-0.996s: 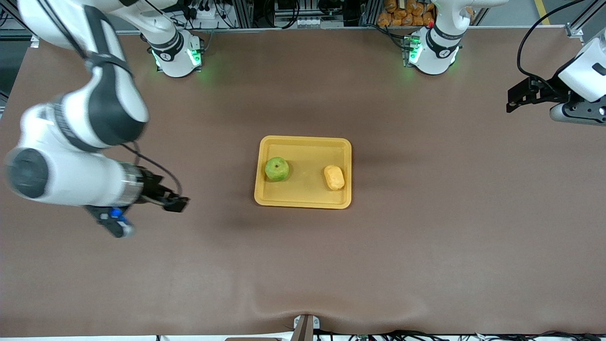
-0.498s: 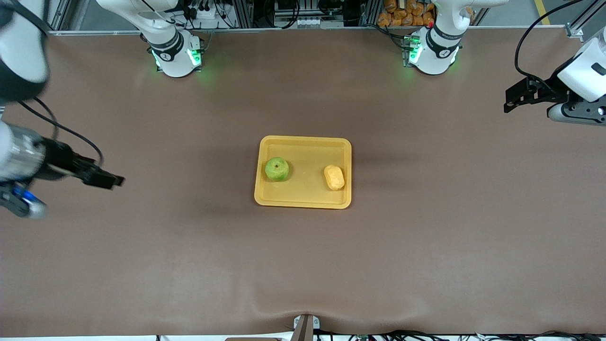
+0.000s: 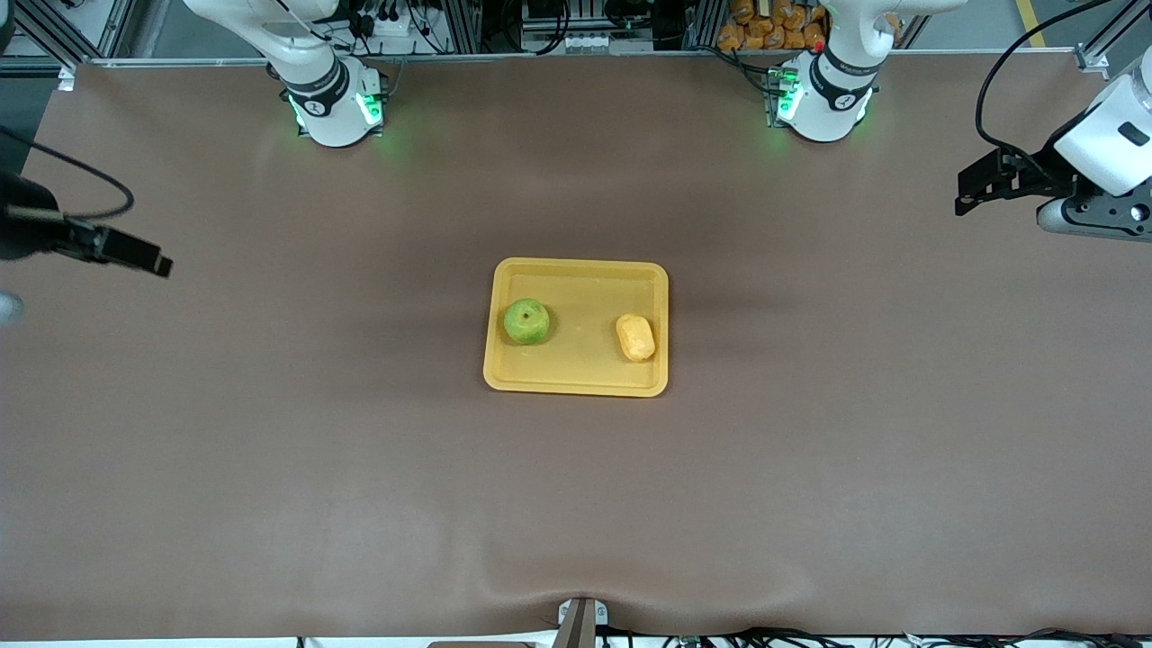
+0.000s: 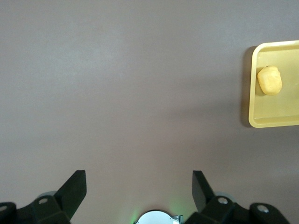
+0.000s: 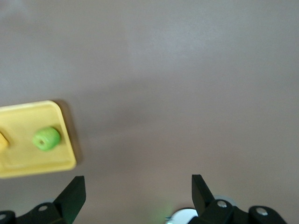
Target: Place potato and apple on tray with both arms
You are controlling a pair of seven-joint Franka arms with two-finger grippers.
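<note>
The yellow-orange tray (image 3: pixel 576 382) lies at the table's middle. The green apple (image 3: pixel 526 321) sits in it toward the right arm's end, and the yellow-tan potato (image 3: pixel 635 337) sits in it toward the left arm's end. My right gripper (image 3: pixel 148 259) is open and empty, up over bare table at the right arm's end. My left gripper (image 3: pixel 967 189) is open and empty, up over bare table at the left arm's end. The left wrist view shows the potato (image 4: pixel 269 80) in the tray (image 4: pixel 261 122). The right wrist view shows the apple (image 5: pixel 46 138) in the tray (image 5: pixel 42 169).
The two arm bases (image 3: pixel 335 103) (image 3: pixel 819 99) with green lights stand along the table's edge farthest from the front camera. The brown table cover (image 3: pixel 576 504) has a small ridge at the edge nearest to the front camera.
My right arm has swung away from the tray toward its end of the table and risen. The left gripper has drifted slightly. Apple and potato have not moved.
</note>
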